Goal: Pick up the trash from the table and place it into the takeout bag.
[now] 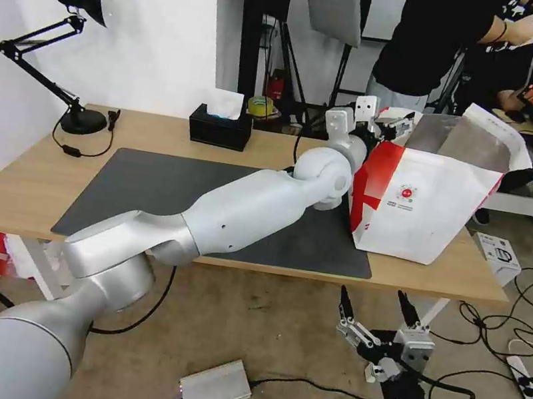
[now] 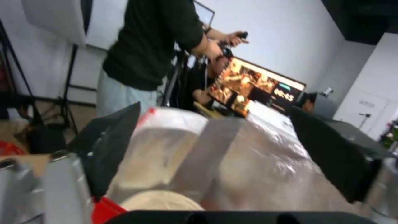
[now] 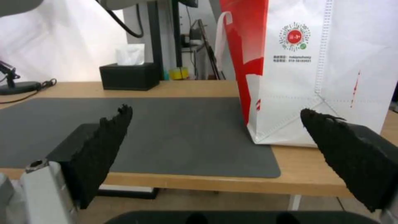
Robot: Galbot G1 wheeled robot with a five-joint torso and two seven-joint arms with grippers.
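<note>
Right gripper (image 1: 376, 309), lower right of the head view, is spread and empty below the table (image 1: 25, 188) edge. Left gripper (image 2: 215, 155), spread, hovers over the takeout bag (image 1: 426, 211) mouth, upper right; a tan bowl (image 2: 161, 200) lies inside against the silvery lining.

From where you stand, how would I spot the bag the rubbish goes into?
Look at the long wooden table with its dark mat. At the mat's right end stands a tall boxy white bag, open on top. Its red side panel, small round red logo and silvery lining set it apart from the low black tissue box.
</note>
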